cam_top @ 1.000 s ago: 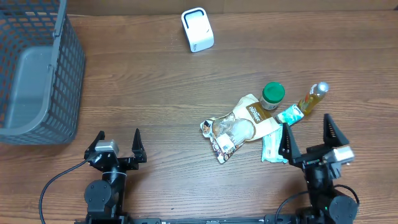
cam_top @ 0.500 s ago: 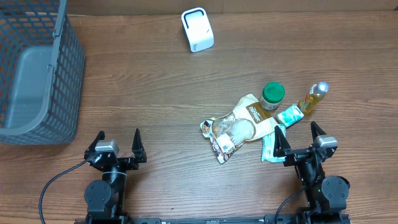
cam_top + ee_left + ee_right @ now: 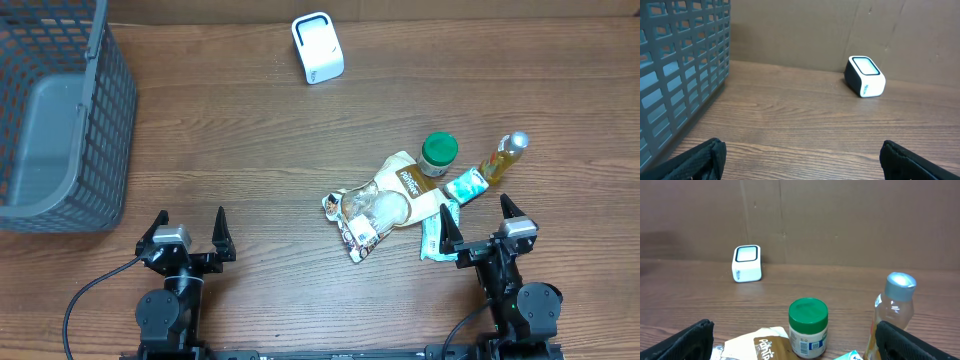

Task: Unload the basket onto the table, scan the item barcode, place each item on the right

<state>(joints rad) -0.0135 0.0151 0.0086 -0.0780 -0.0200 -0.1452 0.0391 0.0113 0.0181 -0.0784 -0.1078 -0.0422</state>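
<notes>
Brown wood grain covers the table (image 3: 250, 150), and a plain brown wall (image 3: 840, 30) stands close behind its far edge; a grey basket (image 3: 60, 120) sits at the far left; the white scanner (image 3: 318, 47) stands near the far edge, well apart from both arms; right of centre a jar (image 3: 438, 152) with a green lid and a bottle (image 3: 505, 155) stand upright, near each other; a pouch (image 3: 385, 205) and a packet (image 3: 440, 232) lie flat beside them; the left gripper (image 3: 190, 222) is low at the near edge, jaws wide apart, holding nothing; the right gripper (image 3: 476, 212) is also spread wide and empty, just before the packet.
</notes>
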